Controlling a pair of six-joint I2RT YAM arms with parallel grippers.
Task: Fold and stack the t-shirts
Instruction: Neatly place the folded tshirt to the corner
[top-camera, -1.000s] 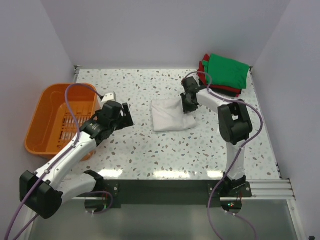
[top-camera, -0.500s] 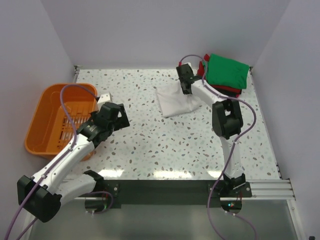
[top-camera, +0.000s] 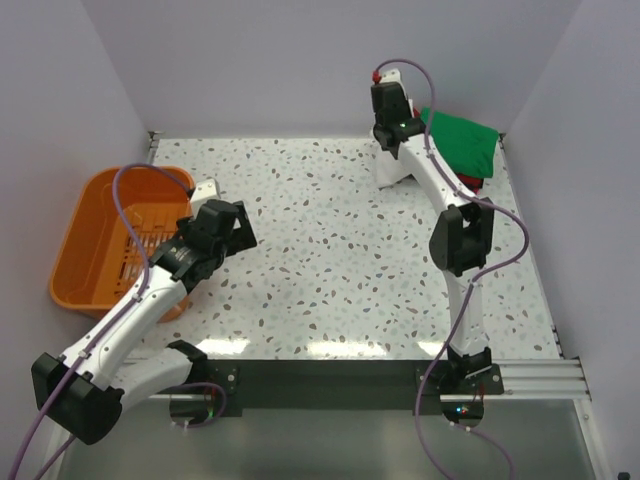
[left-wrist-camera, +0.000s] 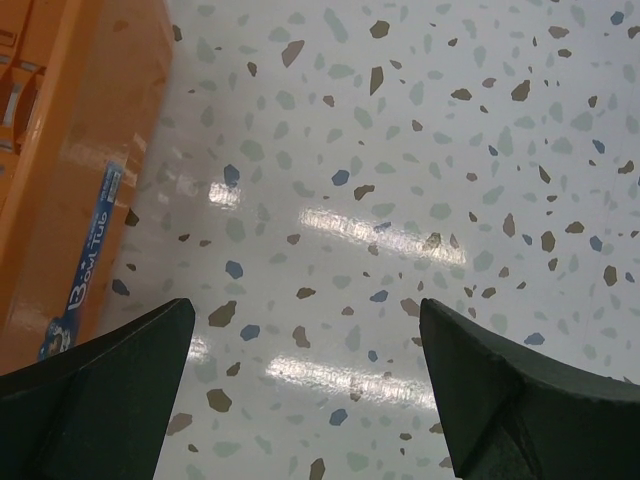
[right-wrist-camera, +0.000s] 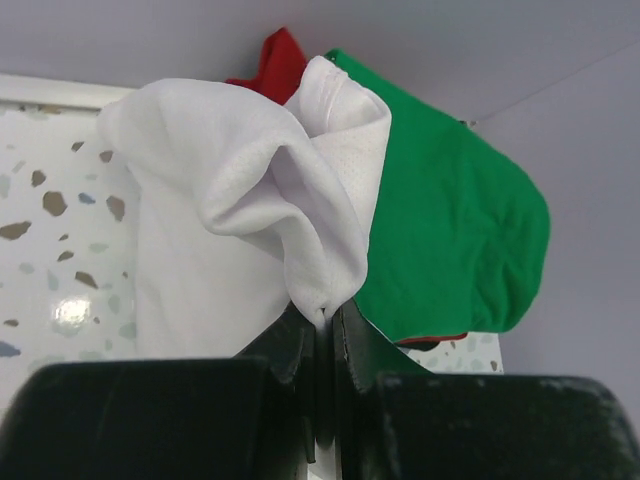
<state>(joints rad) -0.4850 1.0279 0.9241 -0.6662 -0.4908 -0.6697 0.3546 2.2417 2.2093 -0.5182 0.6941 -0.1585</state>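
**White shirt aloft, bound for the pile**

My right pincer is clamped on a fold of the off-white t-shirt, with the jaws pressed together and the cloth squeezed between them. From the pinch the shirt bulges up toward 12 and 10 o'clock in my wrist view. It is bunched rather than flat, and the rest drapes away at 9 o'clock. Seen from overhead, I hold it raised at about 1 o'clock of the table, the cloth hanging beneath my wrist.

The green t-shirt lies just beyond the white one, at 2 o'clock from the pinch. A corner of the red t-shirt peeks out at 12 o'clock behind both. The white cloth overlaps the green in my view, but I cannot tell whether the two touch.

I judge this to be the stacking step: the white shirt is lifted, ready to go on top of the green. The next move calls for carrying it toward 2 o'clock until it hangs over the pile. Then I should lower it so the trailing edge lands first, and let go. Held by a single pinch, the fold may slump, so it probably wants laying down gently.

My left pincer has its jaws wide apart and grips nothing. It hangs over bare table, with the orange basket at its 9 o'clock.
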